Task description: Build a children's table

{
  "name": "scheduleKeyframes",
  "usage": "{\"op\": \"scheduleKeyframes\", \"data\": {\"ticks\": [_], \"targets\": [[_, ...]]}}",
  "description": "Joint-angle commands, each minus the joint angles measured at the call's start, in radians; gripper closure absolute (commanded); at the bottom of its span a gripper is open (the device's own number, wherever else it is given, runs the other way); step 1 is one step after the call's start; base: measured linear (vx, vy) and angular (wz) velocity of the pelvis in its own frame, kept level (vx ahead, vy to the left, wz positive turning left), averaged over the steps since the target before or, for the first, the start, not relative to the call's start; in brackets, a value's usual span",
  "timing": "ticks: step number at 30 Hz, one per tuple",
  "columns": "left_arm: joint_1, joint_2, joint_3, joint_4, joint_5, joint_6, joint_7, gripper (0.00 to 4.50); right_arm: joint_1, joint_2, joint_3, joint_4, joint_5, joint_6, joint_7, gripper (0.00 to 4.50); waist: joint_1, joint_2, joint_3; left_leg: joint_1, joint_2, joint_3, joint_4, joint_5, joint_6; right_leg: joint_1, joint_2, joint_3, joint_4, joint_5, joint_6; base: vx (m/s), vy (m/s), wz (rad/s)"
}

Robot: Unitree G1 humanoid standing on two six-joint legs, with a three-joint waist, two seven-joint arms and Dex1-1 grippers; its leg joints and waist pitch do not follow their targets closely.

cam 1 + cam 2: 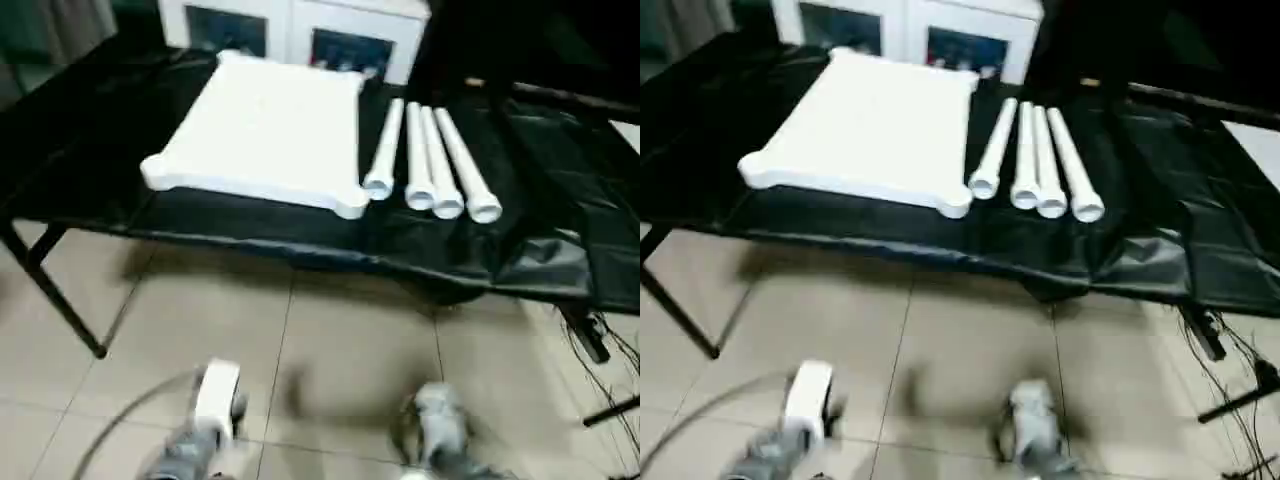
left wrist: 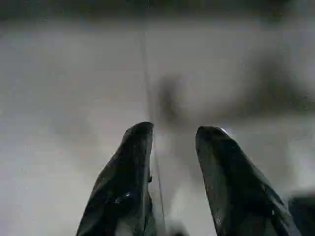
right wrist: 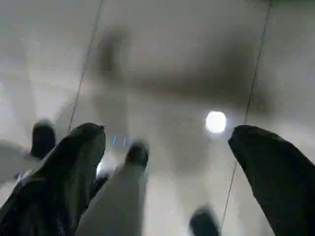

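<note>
White tabletop (image 1: 265, 135) lies flat, four legs (image 1: 428, 160) alongside running away from robot; left gripper (image 2: 172, 135) part-spread, right gripper (image 3: 165, 135) wide, both empty above floor.

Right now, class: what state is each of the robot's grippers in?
Left gripper: partly open, holding nothing, over the floor.
Right gripper: wide open, holding nothing, over the floor.
</note>
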Motion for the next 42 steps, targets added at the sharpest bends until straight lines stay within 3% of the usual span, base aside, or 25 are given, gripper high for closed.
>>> {"op": "scheduleKeyframes", "data": {"ticks": [1,3,4,6,8,14,18,20,21,23,24,25,26,27,29,31,33,34,35,36,37,38,39,41,42], "targets": [[0.037,-0.001,-0.002,-0.106,-0.030,-0.067,-0.069,2.47,0.065,-0.017,0.020,-0.161,0.021,-0.033,0.075,0.00,0.007,0.003,-0.043,0.015,0.090,-0.031,-0.064,0.006,0.165,0.033,-0.105,0.057,-0.046,0.236,-0.257,0.000,0.000,0.00],[0.058,0.006,-0.008,-0.164,-0.034,-0.077,-0.082,2.42,0.111,-0.027,0.029,-0.275,0.037,-0.022,0.102,0.00,0.010,-0.001,-0.042,0.018,0.091,-0.030,-0.065,-0.021,0.167,0.030,-0.100,0.058,-0.048,0.215,-0.245,0.000,0.000,0.00],[0.155,0.024,-0.031,-0.409,-0.070,-0.093,-0.147,2.30,0.270,-0.065,0.030,-0.670,0.136,0.056,0.180,0.00,0.025,-0.005,-0.032,0.013,0.099,-0.037,-0.071,-0.063,0.163,0.039,-0.105,0.059,-0.055,0.182,-0.226,0.000,0.000,0.00],[0.202,0.032,-0.043,-0.529,-0.087,-0.095,-0.167,2.19,0.333,-0.086,0.031,-0.826,0.177,0.091,0.208,0.00,0.026,-0.005,-0.031,0.017,0.103,-0.038,-0.080,-0.135,0.144,0.031,-0.098,0.059,-0.059,0.123,-0.205,0.000,0.000,0.00],[0.290,0.041,-0.061,-0.806,-0.161,-0.039,-0.188,1.99,0.430,-0.141,0.028,-1.111,0.263,0.157,0.248,0.00,0.025,0.012,-0.021,0.015,0.105,-0.040,-0.094,-0.207,0.096,0.028,-0.095,0.062,-0.071,0.015,-0.199,0.000,0.000,0.00],[0.263,-0.002,-0.022,-1.177,-0.249,0.202,-0.093,1.58,0.316,-0.116,-0.089,-1.406,0.242,0.344,0.046,0.00,0.003,0.005,-0.012,0.013,0.088,-0.043,-0.104,-0.318,-0.025,0.015,-0.083,0.065,-0.093,-0.268,-0.132,0.000,0.000,0.00],[0.173,-0.031,0.033,-1.168,-0.123,0.217,0.066,1.58,0.176,-0.076,-0.090,-1.371,0.080,0.409,-0.153,0.00,-0.008,-0.007,-0.020,0.015,0.071,-0.035,-0.090,-0.184,-0.048,0.008,-0.070,0.065,-0.086,-0.188,-0.071,-0.013,-0.001,-0.01],[0.148,-0.033,0.043,-1.148,-0.169,0.209,0.064,1.58,0.146,-0.064,-0.094,-1.315,0.097,0.421,-0.193,0.00,-0.007,-0.011,-0.023,0.016,0.065,-0.034,-0.087,-0.148,-0.043,0.010,-0.068,0.065,-0.081,-0.127,-0.054,0.000,0.000,0.00],[0.138,-0.020,0.039,-1.136,-0.150,0.218,0.066,1.58,0.130,-0.049,-0.103,-1.286,0.159,0.412,-0.192,0.00,-0.009,-0.038,-0.025,0.014,0.065,-0.033,-0.081,-0.112,-0.035,0.014,-0.064,0.063,-0.075,-0.052,-0.052,0.000,0.000,0.00],[0.120,-0.005,0.022,-1.128,-0.121,0.222,0.062,1.58,0.097,-0.024,-0.123,-1.265,0.234,0.427,-0.212,0.00,-0.007,-0.033,-0.028,0.019,0.061,-0.033,-0.077,-0.066,-0.013,0.011,-0.061,0.062,-0.061,0.053,-0.056,0.000,0.000,0.00],[0.102,0.001,0.010,-1.134,-0.093,0.260,0.080,1.58,0.078,-0.015,-0.106,-1.271,0.234,0.443,-0.198,0.00,-0.009,-0.002,-0.038,0.021,0.061,-0.038,-0.072,0.003,-0.007,0.016,-0.056,0.061,-0.043,0.177,-0.073,0.000,0.000,0.00],[0.092,0.000,-0.001,-1.150,-0.076,0.296,0.094,1.58,0.067,-0.016,-0.096,-1.285,0.229,0.462,-0.185,0.00,-0.015,-0.012,-0.048,0.025,0.064,-0.039,-0.058,0.115,-0.003,0.019,-0.048,0.057,-0.032,0.338,-0.094,0.000,0.000,0.00],[0.071,-0.011,-0.013,-1.183,-0.080,0.341,0.096,1.58,0.045,-0.014,-0.095,-1.314,0.232,0.501,-0.166,0.00,-0.016,0.000,-0.058,0.021,0.060,-0.040,-0.050,0.173,-0.001,0.027,-0.044,0.056,-0.021,0.413,-0.107,0.000,0.000,0.00],[0.056,-0.016,-0.020,-1.198,-0.091,0.363,0.087,1.58,0.031,-0.006,-0.091,-1.330,0.241,0.513,-0.152,0.00,-0.018,-0.009,-0.050,0.017,0.055,-0.032,-0.048,0.223,0.003,0.027,-0.041,0.057,-0.020,0.483,-0.130,0.000,0.000,0.00],[-0.026,-0.001,-0.039,-1.162,-0.089,0.349,0.042,1.58,-0.015,0.024,-0.051,-1.331,0.214,0.502,-0.150,0.00,-0.019,-0.024,-0.029,0.020,0.056,-0.023,-0.066,0.022,-0.007,0.027,-0.045,0.062,-0.039,0.288,-0.143,0.000,0.000,0.00],[-0.037,0.000,-0.046,-1.153,-0.092,0.338,0.029,1.58,-0.012,0.033,-0.041,-1.331,0.212,0.494,-0.160,0.00,-0.015,-0.003,-0.022,0.042,0.061,-0.020,-0.090,-0.272,-0.035,0.035,-0.047,0.057,-0.072,-0.092,-0.144,0.000,0.000,0.00],[-0.019,0.003,-0.049,-1.150,-0.089,0.339,0.032,1.58,0.005,0.034,-0.009,-1.310,0.204,0.468,-0.161,0.00,-0.014,0.002,-0.018,0.056,0.058,-0.016,-0.096,-0.407,-0.038,0.046,-0.047,0.055,-0.105,-0.305,-0.143,0.000,0.000,0.00],[-0.015,0.006,-0.050,-1.148,-0.081,0.338,0.037,1.58,0.005,0.026,0.002,-1.297,0.191,0.464,-0.167,0.00,-0.014,0.003,-0.015,0.058,0.053,-0.016,-0.095,-0.423,-0.034,0.057,-0.049,0.058,-0.119,-0.391,-0.140,0.051,0.000,-0.01],[-0.008,0.002,-0.047,-1.161,-0.079,0.356,0.050,1.58,0.004,0.022,0.006,-1.293,0.196,0.474,-0.167,0.00,0.001,-0.001,-0.015,-0.010,0.035,-0.038,-0.099,-0.361,0.019,0.109,-0.076,0.041,-0.129,-0.415,-0.107,0.037,0.005,0.19],[-0.005,-0.001,-0.046,-1.174,-0.076,0.372,0.059,1.58,0.002,0.017,0.007,-1.297,0.195,0.476,-0.164,0.00,0.011,0.011,-0.028,-0.028,0.026,-0.044,-0.092,-0.280,0.066,0.138,-0.097,0.028,-0.143,-0.415,-0.074,0.037,0.005,0.19],[-0.002,-0.008,-0.048,-1.189,-0.073,0.391,0.069,1.58,0.002,0.014,0.003,-1.304,0.196,0.479,-0.156,0.00,0.011,0.026,-0.038,-0.032,0.018,-0.061,-0.068,-0.113,0.174,0.160,-0.105,-0.014,-0.156,-0.320,-0.048,0.050,0.010,0.48],[-0.003,-0.009,-0.049,-1.192,-0.074,0.398,0.071,1.58,0.001,0.018,-0.004,-1.303,0.194,0.479,-0.154,0.00,0.006,0.019,-0.039,-0.031,0.013,-0.065,-0.064,-0.069,0.204,0.161,-0.095,-0.029,-0.158,-0.276,-0.052,0.099,0.003,0.62],[-0.004,-0.009,-0.050,-1.193,-0.074,0.400,0.071,1.58,0.000,0.020,-0.007,-1.303,0.193,0.479,-0.153,0.00,0.006,0.032,-0.046,-0.033,0.006,-0.080,-0.054,0.025,0.262,0.175,-0.079,-0.060,-0.147,-0.161,-0.068,0.099,0.003,0.62],[-0.009,0.000,-0.043,-1.169,-0.076,0.387,0.071,1.58,-0.003,0.016,0.013,-1.309,0.170,0.474,-0.156,0.00,-0.005,0.056,-0.051,0.023,-0.006,-0.127,-0.047,0.206,0.383,0.159,-0.015,-0.105,-0.103,-0.006,-0.088,0.152,-0.003,0.64],[-0.009,0.000,-0.042,-1.167,-0.076,0.386,0.071,1.58,-0.002,0.015,0.016,-1.311,0.169,0.475,-0.156,0.00,-0.040,0.079,-0.064,0.146,0.061,-0.156,-0.044,0.274,0.404,0.059,0.015,-0.091,-0.036,-0.021,-0.094,0.176,-0.011,0.58]]}}
